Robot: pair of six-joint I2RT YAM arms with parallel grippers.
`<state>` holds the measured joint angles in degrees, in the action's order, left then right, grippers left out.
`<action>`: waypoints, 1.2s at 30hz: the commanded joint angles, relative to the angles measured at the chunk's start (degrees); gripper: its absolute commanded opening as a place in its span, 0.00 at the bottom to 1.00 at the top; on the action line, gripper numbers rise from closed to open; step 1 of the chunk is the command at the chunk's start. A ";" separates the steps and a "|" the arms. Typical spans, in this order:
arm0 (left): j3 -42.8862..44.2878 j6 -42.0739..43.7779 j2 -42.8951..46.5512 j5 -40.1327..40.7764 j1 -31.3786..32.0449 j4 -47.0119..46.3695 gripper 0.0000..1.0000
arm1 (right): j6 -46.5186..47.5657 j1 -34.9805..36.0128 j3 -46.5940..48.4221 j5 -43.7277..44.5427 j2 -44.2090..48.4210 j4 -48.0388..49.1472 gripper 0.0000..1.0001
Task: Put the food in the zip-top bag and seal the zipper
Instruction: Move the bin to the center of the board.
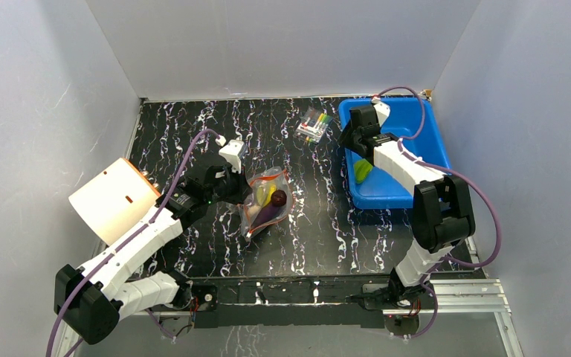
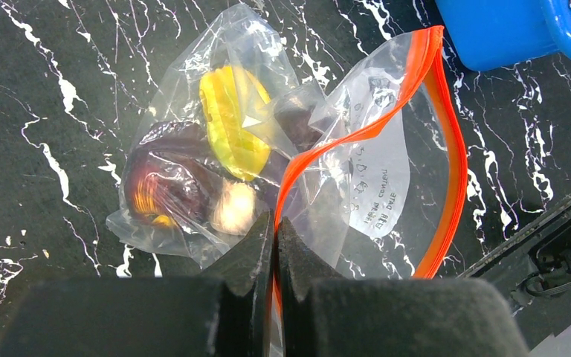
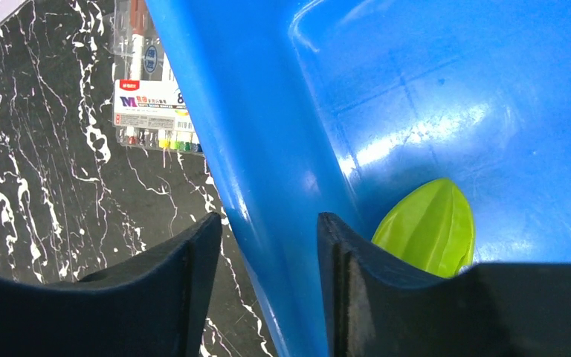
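The zip-top bag [image 1: 268, 201] lies on the black marbled table, mouth open, its red-orange zipper [image 2: 446, 149] bowed in a loop. Inside the zip-top bag [image 2: 193, 82] are a yellow piece [image 2: 232, 130], a dark purple eggplant [image 2: 167, 182], a beige piece [image 2: 234, 208] and a small dark purple piece [image 2: 297, 119]. My left gripper [image 2: 276, 223] is shut on the zipper's near strip; in the top view it [image 1: 242, 190] sits at the bag's left edge. My right gripper [image 3: 268, 223] is open and straddles the blue bin's left wall [image 3: 230, 111]. A green food piece [image 3: 427, 227] lies in the bin.
The blue bin [image 1: 416, 193] stands at the right back, with the green piece [image 1: 362, 169] at its near left. A small clear packet of coloured sticks [image 1: 314, 126] lies just left of it, also seen from the right wrist [image 3: 152, 104]. A white and orange object [image 1: 111, 197] is at left.
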<state>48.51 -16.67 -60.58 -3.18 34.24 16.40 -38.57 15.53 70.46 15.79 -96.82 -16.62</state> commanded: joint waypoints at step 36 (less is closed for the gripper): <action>-1.45 2.58 2.44 3.70 -0.28 0.36 0.00 | -38.66 -7.17 12.44 1.86 -6.89 -33.92 0.91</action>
<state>47.83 -14.98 -59.70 -0.47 34.24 16.71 -74.15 8.64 83.66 20.29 -102.30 -50.59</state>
